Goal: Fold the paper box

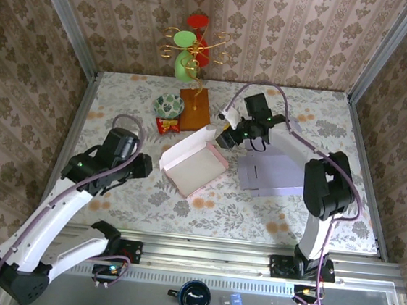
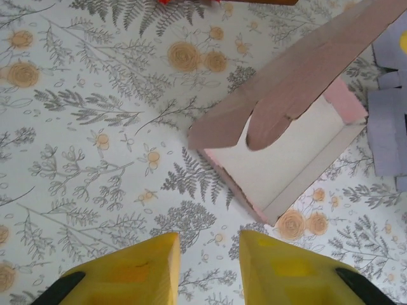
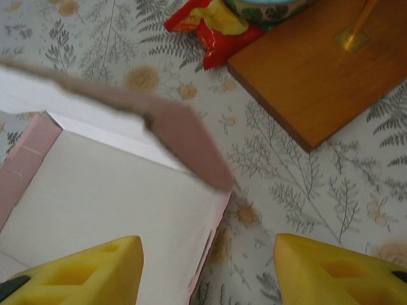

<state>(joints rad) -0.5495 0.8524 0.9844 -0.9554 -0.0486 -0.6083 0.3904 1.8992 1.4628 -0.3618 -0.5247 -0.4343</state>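
Paper box (image 1: pixel 193 167) lies at table centre, tray open upward, one long flap raised along its 10 o'clock side. Left gripper (image 2: pixel 210 244) hovers at the box's 9 o'clock, fingers apart, holding nothing. Right gripper (image 3: pixel 208 254) sits over the 1 o'clock corner, fingers wide apart, straddling the side wall, not clamped. Flat lilac sheet (image 1: pixel 270 175) lies at 3 o'clock.

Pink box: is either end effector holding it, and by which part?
Nothing is held. The left end effector is open, short of the pink box; the right end effector is open over its corner wall.
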